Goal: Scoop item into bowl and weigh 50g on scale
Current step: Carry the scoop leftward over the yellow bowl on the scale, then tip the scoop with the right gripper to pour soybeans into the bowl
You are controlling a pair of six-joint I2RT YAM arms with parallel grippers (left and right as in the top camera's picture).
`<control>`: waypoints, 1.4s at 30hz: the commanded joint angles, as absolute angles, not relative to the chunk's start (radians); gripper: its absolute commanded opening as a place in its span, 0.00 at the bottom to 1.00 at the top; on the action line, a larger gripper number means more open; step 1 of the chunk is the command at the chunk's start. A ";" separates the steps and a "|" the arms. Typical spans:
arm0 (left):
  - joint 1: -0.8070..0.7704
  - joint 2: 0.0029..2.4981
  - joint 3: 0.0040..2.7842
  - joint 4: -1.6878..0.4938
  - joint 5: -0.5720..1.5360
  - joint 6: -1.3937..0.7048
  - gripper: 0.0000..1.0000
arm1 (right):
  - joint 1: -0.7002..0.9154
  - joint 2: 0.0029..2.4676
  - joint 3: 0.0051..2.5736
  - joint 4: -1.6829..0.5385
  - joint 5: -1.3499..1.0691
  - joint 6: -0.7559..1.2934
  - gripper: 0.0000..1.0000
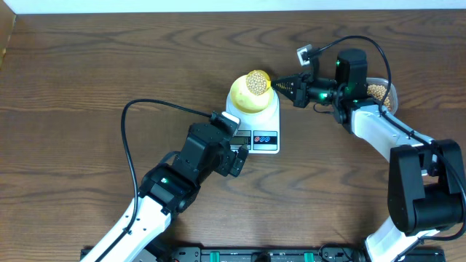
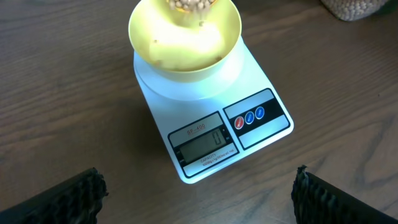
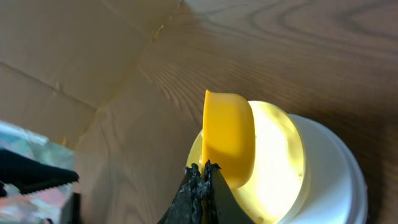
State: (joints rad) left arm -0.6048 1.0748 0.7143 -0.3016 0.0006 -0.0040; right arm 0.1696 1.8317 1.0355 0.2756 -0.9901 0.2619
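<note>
The pale-yellow bowl (image 1: pixel 246 100) sits on the white scale (image 1: pixel 262 129). My right gripper (image 1: pixel 280 86) is shut on the handle of the yellow measuring spoon (image 1: pixel 258 82), which is heaped with tan beans and held over the bowl. In the right wrist view the spoon head (image 3: pixel 229 140) shows from behind, above the bowl (image 3: pixel 283 168). In the left wrist view the bowl (image 2: pixel 185 37) holds a few beans, and the scale's display (image 2: pixel 206 143) faces me. My left gripper (image 2: pixel 199 196) is open and empty, just in front of the scale.
A clear tub of beans (image 1: pixel 382 93) stands at the right, behind my right arm; it shows in the left wrist view (image 2: pixel 356 7) at the top right. Cables loop over the table by both arms.
</note>
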 commanded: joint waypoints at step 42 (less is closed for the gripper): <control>-0.601 1.077 0.716 -0.297 -0.012 -0.020 0.98 | 0.198 1.835 1.032 0.295 -1.005 -0.626 0.01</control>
State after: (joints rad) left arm -0.6044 1.0748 0.7143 -0.3016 0.0006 -0.0040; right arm 0.1886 1.8317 1.0355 0.2928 -0.9909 -0.5056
